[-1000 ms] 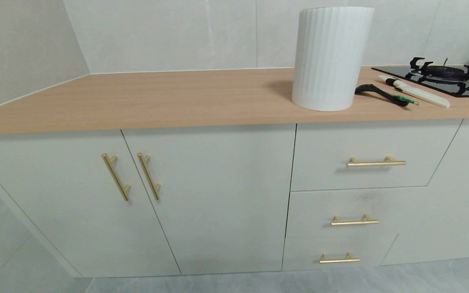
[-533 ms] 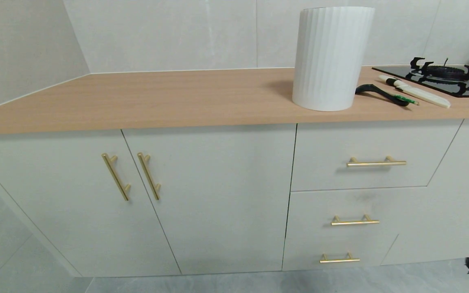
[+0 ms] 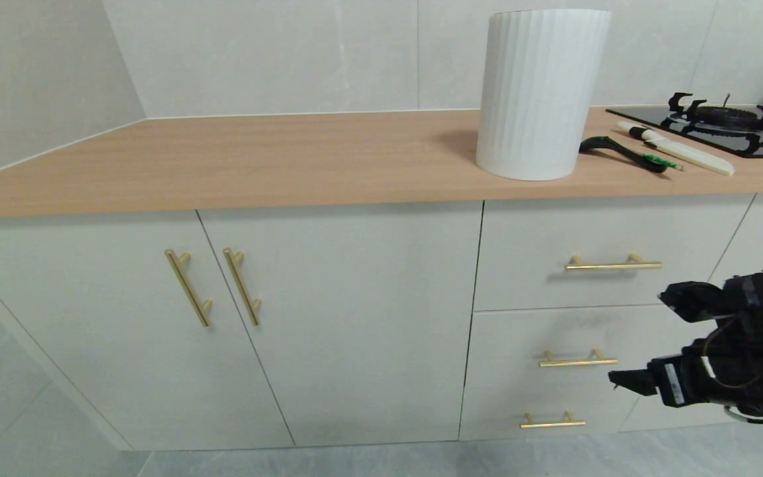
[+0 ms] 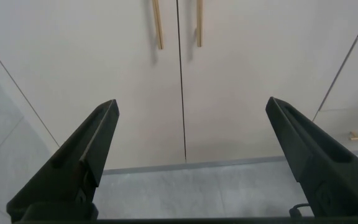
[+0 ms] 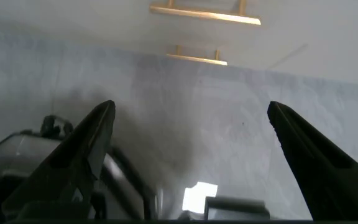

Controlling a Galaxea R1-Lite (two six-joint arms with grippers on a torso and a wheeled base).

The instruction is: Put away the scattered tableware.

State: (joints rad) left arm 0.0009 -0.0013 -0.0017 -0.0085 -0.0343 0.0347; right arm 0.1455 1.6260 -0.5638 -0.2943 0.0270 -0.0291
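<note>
One black utensil [image 3: 622,153] beside the knife [image 3: 676,149] is hard to identify.

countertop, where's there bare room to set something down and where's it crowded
The wide stretch of wooden countertop from the left wall corner to the white ribbed container is bare. Crowded: the strip between that container and the gas hob, where a black utensil and a white knife lie close together.

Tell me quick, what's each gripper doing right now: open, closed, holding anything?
Left gripper: open, holding nothing, facing the cabinet doors.
Right gripper: open, holding nothing, low in front of the drawers.
</note>
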